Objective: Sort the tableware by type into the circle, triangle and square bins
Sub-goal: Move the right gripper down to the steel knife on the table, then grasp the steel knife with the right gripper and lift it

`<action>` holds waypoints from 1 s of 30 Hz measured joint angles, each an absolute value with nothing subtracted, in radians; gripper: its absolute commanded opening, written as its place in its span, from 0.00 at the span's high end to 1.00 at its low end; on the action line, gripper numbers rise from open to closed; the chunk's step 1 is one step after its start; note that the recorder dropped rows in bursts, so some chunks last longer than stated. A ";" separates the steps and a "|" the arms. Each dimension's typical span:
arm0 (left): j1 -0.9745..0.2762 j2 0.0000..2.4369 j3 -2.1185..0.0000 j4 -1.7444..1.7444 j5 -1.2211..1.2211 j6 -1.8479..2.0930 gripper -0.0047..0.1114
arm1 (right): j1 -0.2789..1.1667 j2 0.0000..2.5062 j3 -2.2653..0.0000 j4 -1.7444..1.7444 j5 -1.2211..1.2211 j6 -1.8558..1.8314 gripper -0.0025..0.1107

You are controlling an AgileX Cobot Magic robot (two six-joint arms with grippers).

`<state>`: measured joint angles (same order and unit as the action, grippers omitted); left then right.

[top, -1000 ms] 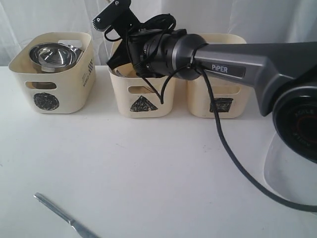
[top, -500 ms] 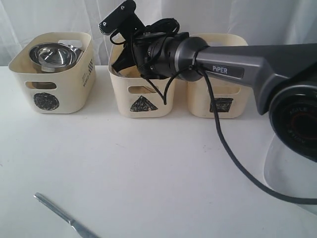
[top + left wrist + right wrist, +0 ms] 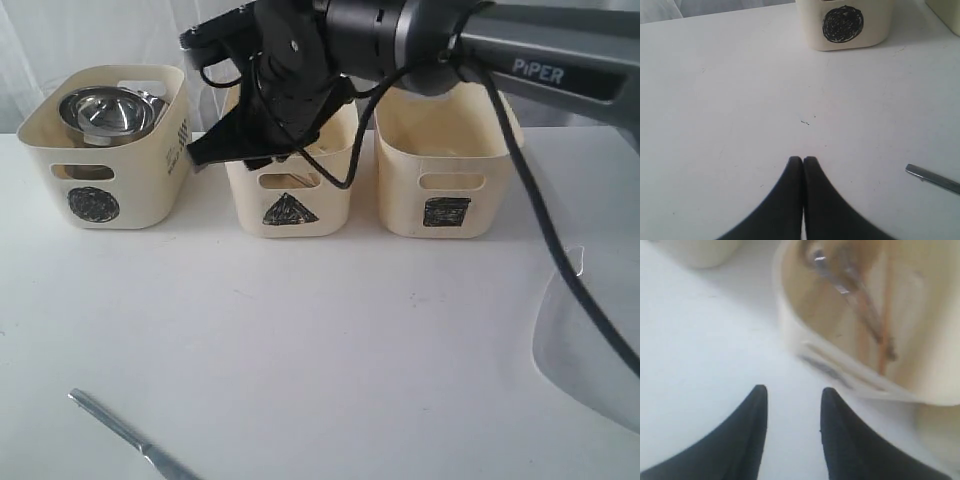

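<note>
Three cream bins stand in a row at the back: circle (image 3: 105, 175), triangle (image 3: 290, 190) and square (image 3: 440, 170). A steel bowl (image 3: 105, 110) lies in the circle bin with the bin's open handle hole behind it. In the right wrist view the triangle bin (image 3: 790, 335) holds wooden chopsticks (image 3: 885, 325) and a steel utensil (image 3: 832, 275). My right gripper (image 3: 205, 155) (image 3: 792, 390) hangs open and empty over the table at that bin's left front corner. A steel knife (image 3: 130, 432) (image 3: 932, 178) lies near the front left. My left gripper (image 3: 803, 160) is shut and empty above the table, short of the knife.
The right arm (image 3: 520, 50) reaches across above the square and triangle bins, its black cable (image 3: 545, 230) trailing down to the right. A clear glossy piece (image 3: 590, 350) lies at the right edge. The circle bin (image 3: 842, 25) stands ahead of the left gripper.
The right gripper has come out of the triangle bin, swung left and down past its front corner, and its jaws have opened. The arm has risen. The knife has not moved.
</note>
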<state>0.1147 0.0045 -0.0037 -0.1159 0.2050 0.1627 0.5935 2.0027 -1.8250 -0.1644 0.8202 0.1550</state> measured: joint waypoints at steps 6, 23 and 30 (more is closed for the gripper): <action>0.115 0.004 -0.004 -0.116 0.205 0.163 0.96 | 0.663 1.998 -1.825 0.192 1.018 -0.094 0.67; 0.115 0.004 -0.004 -0.116 0.205 0.163 0.96 | 0.924 2.303 -1.825 0.194 0.982 -0.192 0.45; 0.115 0.004 -0.004 -0.116 0.205 0.163 0.96 | 0.938 2.331 -1.842 0.177 0.963 -0.148 0.64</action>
